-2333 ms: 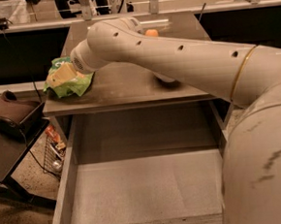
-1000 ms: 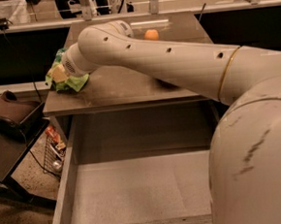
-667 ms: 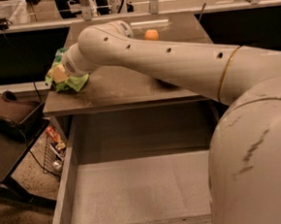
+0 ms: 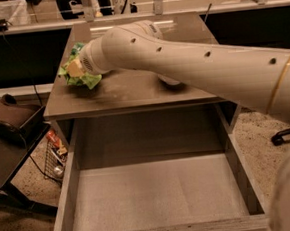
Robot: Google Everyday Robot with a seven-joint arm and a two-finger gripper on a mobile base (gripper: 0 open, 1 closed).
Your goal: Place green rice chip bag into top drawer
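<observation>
The table [image 4: 133, 91] has a flat grey-brown top, glossy toward the back; the green rice chip bag [image 4: 84, 79] is held crumpled over its left part, near the left edge; the gripper [image 4: 75, 69] is right at the bag, over that same corner; a low dark shape [image 4: 171, 81] rests on the top under the arm, mostly hidden; the top drawer [image 4: 66, 194] stands pulled out below the front edge.

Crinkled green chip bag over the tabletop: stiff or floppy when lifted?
Likely floppy: the crinkled bright-green snack bag looks crumpled against the gripper at the left of the grey tabletop. Probably light, being thin film; irregular, so unlikely to roll.
</observation>
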